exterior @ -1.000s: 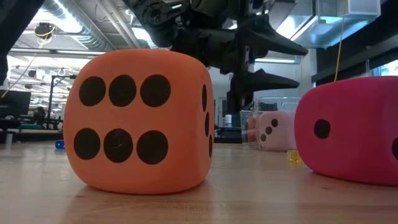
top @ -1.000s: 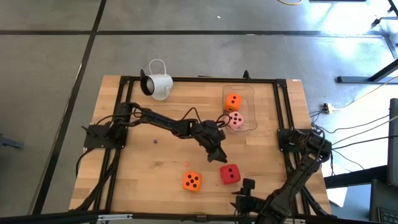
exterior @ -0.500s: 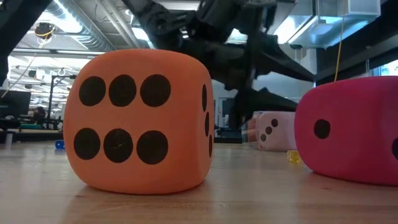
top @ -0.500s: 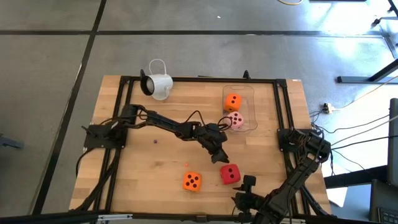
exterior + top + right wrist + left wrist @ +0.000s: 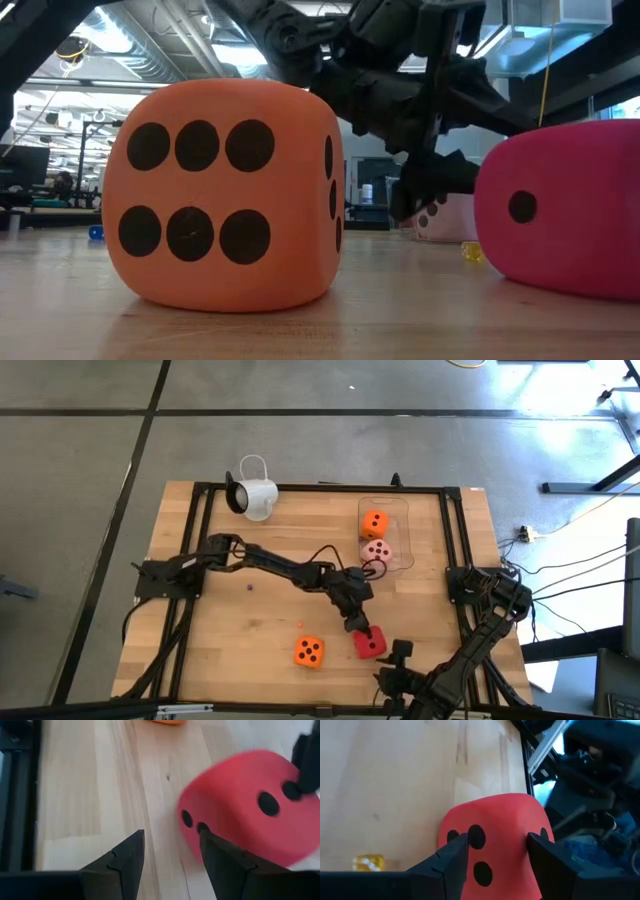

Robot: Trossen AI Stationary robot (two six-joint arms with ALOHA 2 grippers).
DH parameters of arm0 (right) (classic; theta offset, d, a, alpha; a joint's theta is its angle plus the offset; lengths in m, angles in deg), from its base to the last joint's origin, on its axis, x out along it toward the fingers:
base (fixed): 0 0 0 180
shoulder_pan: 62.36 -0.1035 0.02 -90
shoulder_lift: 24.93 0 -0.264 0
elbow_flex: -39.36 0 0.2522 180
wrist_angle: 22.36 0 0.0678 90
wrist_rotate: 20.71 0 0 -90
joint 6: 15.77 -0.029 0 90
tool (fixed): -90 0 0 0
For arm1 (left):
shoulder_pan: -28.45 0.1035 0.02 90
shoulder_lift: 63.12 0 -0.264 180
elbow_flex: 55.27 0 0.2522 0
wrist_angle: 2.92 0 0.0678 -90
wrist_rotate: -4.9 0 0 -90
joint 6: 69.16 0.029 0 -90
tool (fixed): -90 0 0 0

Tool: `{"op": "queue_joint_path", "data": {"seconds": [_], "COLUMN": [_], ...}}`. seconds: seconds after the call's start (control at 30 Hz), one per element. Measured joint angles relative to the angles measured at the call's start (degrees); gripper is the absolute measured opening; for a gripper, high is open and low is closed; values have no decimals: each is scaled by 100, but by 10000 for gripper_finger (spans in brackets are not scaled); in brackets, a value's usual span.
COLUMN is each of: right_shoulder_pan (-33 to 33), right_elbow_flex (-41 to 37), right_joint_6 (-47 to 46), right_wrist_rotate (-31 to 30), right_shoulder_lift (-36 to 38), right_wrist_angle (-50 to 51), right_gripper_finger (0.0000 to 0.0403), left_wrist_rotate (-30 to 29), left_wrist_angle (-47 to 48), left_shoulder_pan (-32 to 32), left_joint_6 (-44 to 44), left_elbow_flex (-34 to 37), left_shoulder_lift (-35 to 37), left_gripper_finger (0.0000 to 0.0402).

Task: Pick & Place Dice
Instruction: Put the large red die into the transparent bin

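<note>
Left gripper (image 5: pixel 358 630) lowered from mid-table onto red die (image 5: pixel 369 643) during the last second; approach complete, grasp pending. Fingers half open, straddling the die in the wrist view, nothing held yet. Red die on the table's near edge, beside one orange die (image 5: pixel 309 651). Right gripper (image 5: pixel 167 852) parked just beside, open, empty.

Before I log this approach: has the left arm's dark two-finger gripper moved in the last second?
Yes. The left gripper moved away from the clear plastic tray to the red soft die, fingers open around it.
</note>
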Motion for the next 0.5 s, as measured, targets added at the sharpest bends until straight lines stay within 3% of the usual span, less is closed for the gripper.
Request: {"op": "queue_joint_path", "data": {"seconds": [0.33, 0.5], "right_shoulder_pan": [0, 0], "right_elbow_flex": [-212, -212], "right_joint_6": [-334, -332], "right_wrist_rotate": [13, 9], "right_shoulder_lift": [0, 0], "right_wrist_angle": [-90, -90], "right_gripper_finger": [190, 190], "left_wrist_rotate": [-550, -527], "left_wrist_angle": [286, 337], "left_shoulder_pan": [-219, -305], "left_joint_6": [86, 105], "left_elbow_flex": [-13, -13], "left_shoulder_lift": [30, 30], "left_gripper_finger": [221, 215]}}
